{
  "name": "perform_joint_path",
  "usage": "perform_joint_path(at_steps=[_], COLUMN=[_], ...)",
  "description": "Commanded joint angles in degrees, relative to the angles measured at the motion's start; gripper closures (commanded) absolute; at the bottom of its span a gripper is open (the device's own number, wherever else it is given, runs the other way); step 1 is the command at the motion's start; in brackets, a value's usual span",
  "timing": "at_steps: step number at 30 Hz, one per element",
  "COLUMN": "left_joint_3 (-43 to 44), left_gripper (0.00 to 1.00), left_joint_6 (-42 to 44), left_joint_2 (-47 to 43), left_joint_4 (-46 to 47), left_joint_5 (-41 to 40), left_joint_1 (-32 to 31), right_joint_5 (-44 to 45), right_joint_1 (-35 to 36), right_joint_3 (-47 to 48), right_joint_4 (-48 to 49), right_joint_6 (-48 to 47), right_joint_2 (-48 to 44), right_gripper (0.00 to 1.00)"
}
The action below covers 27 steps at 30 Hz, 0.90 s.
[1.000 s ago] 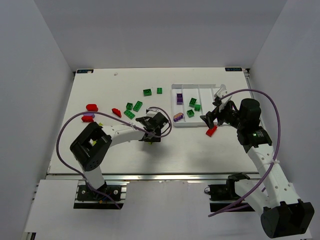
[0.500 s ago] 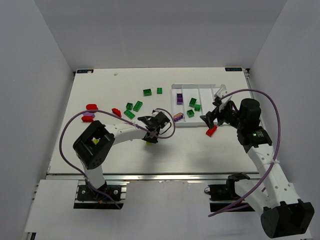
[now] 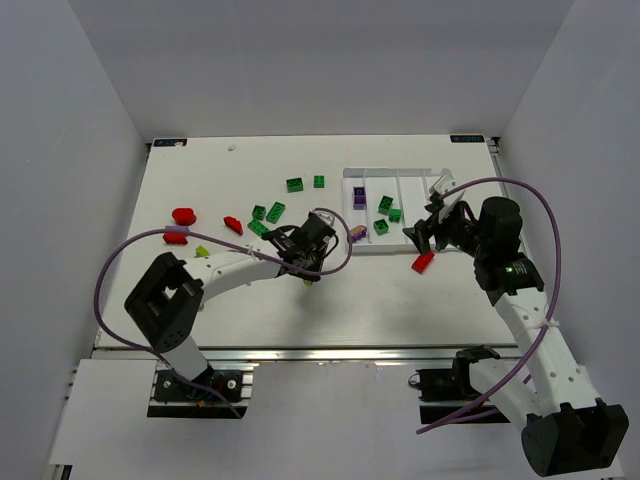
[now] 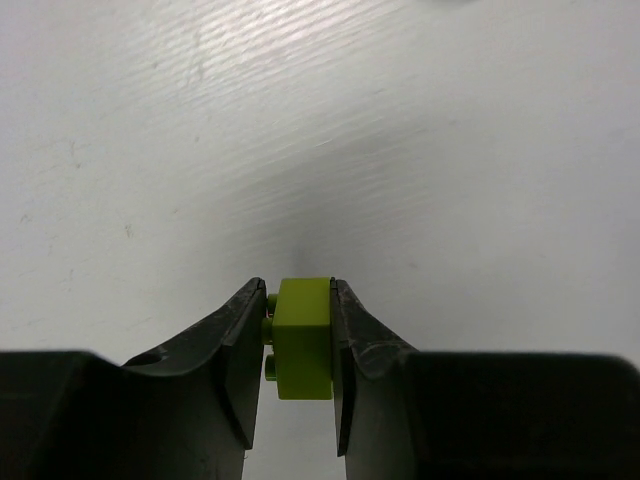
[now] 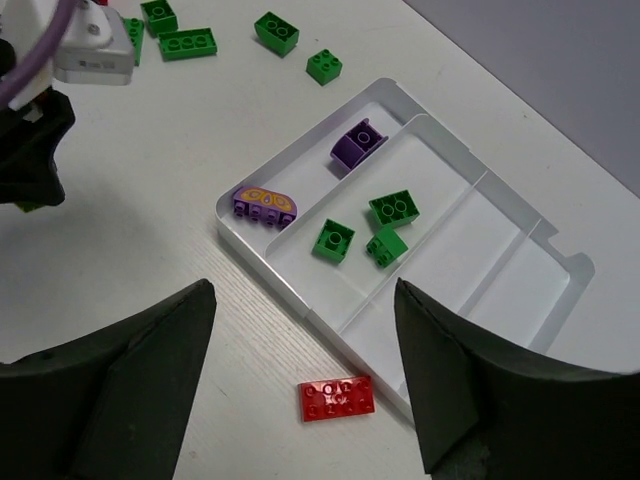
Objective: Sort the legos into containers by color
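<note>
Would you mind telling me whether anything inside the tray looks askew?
Yes: one green brick leans tilted against a divider of the white tray, while the other green bricks in that compartment lie flat.

Left arm (image 3: 235, 265) stretches low toward centre, with the left gripper (image 4: 298, 292) pinched on a lime brick (image 4: 303, 345). Right arm (image 3: 525, 310) folds forward – right gripper (image 5: 302, 300) spread wide, 2 fingers apart.

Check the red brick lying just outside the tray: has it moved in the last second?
No. The red brick sits where it was, just off the near right edge of the tray, with the same gap to that edge.
</note>
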Motion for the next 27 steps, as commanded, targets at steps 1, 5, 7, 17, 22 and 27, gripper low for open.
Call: perform_joint_path(at_steps=[1, 5, 7, 17, 22, 27], left_joint_3=[2.5, 5.1, 7.8, 28.4, 38.7, 48.3], left_gripper=[1.0, 1.0, 1.0, 1.0, 1.0, 1.0], left_joint_6=[2.5, 4.5, 5.5, 9.0, 8.4, 8.1], left_joint_2=[-5.0, -4.3, -2.9, 15.3, 26.0, 34.3], left_joint_4=[4.4, 9.9, 11.7, 20.8, 25.1, 31.1], left_joint_5=[6.5, 11.5, 13.5, 24.7, 28.7, 29.4], left_joint_1=[-0.3, -0.3, -0.3, -0.4, -0.3, -0.3], right_joint_5=[2.4, 6.0, 8.0, 17.3, 17.6, 17.4], right_joint_1=[0.1, 0.1, 0.1, -0.7, -0.9, -0.8], right_joint_3=[0.4, 0.4, 0.3, -2.0, -2.4, -2.5], right_joint_4=[3.1, 4.3, 5.0, 9.5, 11.7, 11.8], right_joint_6=[1.1, 2.8, 4.1, 7.8, 8.3, 8.6], right_joint_2=[-1.2, -1.8, -2.2, -6.3, -7.9, -8.9], right_gripper=[0.24, 0.71, 1.0, 1.0, 1.0, 1.0])
